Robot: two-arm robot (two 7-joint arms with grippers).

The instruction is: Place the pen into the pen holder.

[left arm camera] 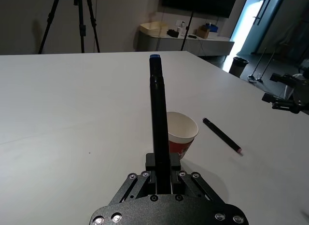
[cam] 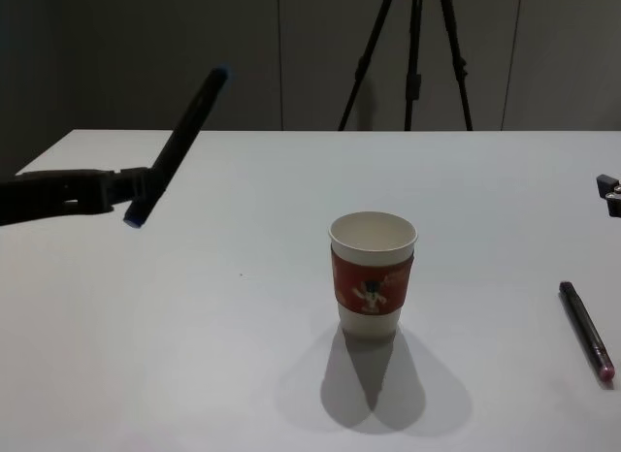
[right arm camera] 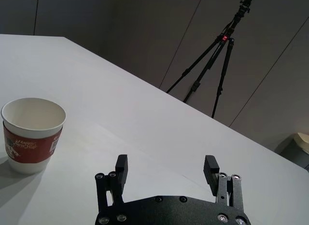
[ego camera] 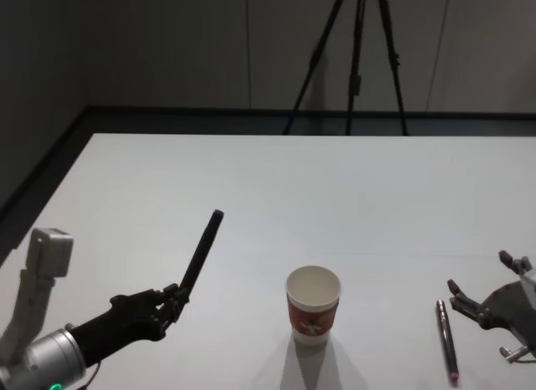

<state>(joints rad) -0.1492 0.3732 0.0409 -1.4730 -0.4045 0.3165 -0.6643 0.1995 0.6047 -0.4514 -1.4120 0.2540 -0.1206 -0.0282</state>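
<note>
Left gripper [ego camera: 174, 300] clamps slim pen [ego camera: 201, 252] near seemingly paper pen holder [ego camera: 313, 313].

The white paper cup with a red cardboard sleeve [ego camera: 313, 306] is standing alone on the white table [ego camera: 251, 181], its mouth gaping uncovered. Bare tabletop is stretching leftward to the left gripper [ego camera: 174, 300] clamping a tilted black pen [ego camera: 201, 252]; rightward, a dark pink-tipped pen [ego camera: 446, 340] is lying flat beside the spread-fingered right gripper [ego camera: 477, 273].
</note>
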